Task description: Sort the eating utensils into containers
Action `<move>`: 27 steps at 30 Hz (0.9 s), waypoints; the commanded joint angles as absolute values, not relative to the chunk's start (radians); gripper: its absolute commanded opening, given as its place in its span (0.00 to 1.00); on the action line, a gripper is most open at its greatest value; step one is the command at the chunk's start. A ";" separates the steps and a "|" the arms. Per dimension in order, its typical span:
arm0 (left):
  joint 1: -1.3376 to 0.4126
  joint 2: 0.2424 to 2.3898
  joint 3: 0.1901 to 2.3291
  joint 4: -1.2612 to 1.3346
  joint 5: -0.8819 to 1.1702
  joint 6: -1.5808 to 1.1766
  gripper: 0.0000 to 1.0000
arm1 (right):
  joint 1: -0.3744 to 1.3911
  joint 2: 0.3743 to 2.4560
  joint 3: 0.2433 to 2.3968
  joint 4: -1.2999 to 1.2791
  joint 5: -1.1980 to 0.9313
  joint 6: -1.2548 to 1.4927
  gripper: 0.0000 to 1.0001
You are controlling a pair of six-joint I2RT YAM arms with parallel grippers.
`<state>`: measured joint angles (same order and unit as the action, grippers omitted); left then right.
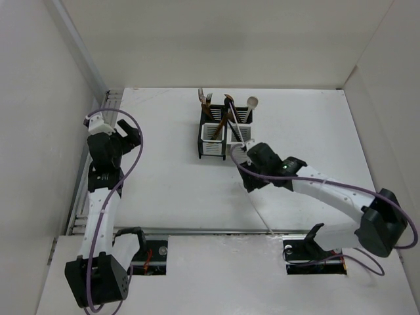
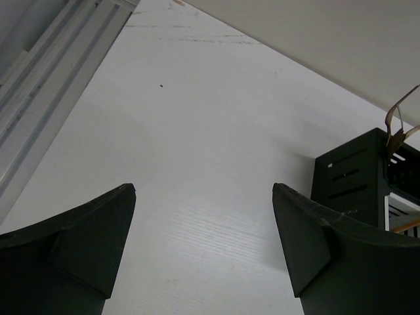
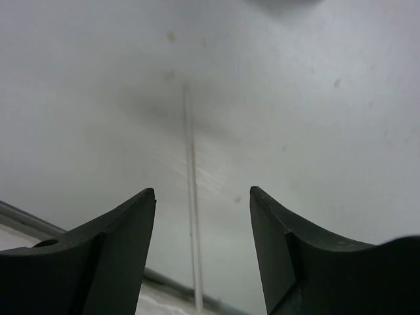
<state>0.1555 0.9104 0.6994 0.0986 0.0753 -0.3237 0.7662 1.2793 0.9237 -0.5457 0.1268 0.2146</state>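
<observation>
The two joined black-and-white caddies (image 1: 222,134) stand at the far middle of the table. Several utensils stand in them: a fork (image 1: 205,100), dark brown pieces (image 1: 228,108) and a pale wooden spoon (image 1: 251,103). One thin pale chopstick (image 1: 261,211) lies flat on the table, running toward the near edge. My right gripper (image 1: 251,185) is open just above its far end. In the right wrist view the chopstick (image 3: 192,197) lies between my open fingers (image 3: 202,191), nearer the left one. My left gripper (image 1: 126,136) is open and empty at the left side (image 2: 203,187), with a caddy (image 2: 348,184) at its right.
A metal rail (image 1: 84,197) runs along the table's left edge, also in the left wrist view (image 2: 46,98). White walls enclose the table on the left, back and right. Purple cables (image 1: 341,193) loop along both arms. The table's near edge (image 1: 216,231) lies under the chopstick's near end.
</observation>
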 commanded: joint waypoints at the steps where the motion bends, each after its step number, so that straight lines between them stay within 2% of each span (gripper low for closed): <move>1: 0.132 0.868 0.680 0.129 0.080 -0.339 0.83 | 0.765 1.321 0.908 -0.753 0.112 0.342 0.65; 5: 0.123 0.857 0.680 0.120 0.060 -0.339 0.83 | 0.765 1.350 0.858 -0.743 0.065 0.380 0.65; 16: 0.123 0.827 0.670 0.100 0.031 -0.330 0.84 | 0.831 1.460 0.746 -0.683 0.005 0.433 0.54; 19: 0.123 0.818 0.670 0.100 0.022 -0.330 0.84 | 0.831 1.488 0.721 -0.654 -0.005 0.442 0.43; 23: 0.123 0.818 0.670 0.091 0.021 -0.330 0.84 | 0.831 1.592 0.735 -0.630 0.005 0.442 0.12; 24: 0.123 0.818 0.670 0.091 0.021 -0.330 0.84 | 0.831 1.607 0.735 -0.630 0.005 0.442 0.00; 27: 0.123 0.818 0.670 0.091 0.011 -0.321 0.85 | 0.853 1.631 0.775 -0.630 0.028 0.431 0.00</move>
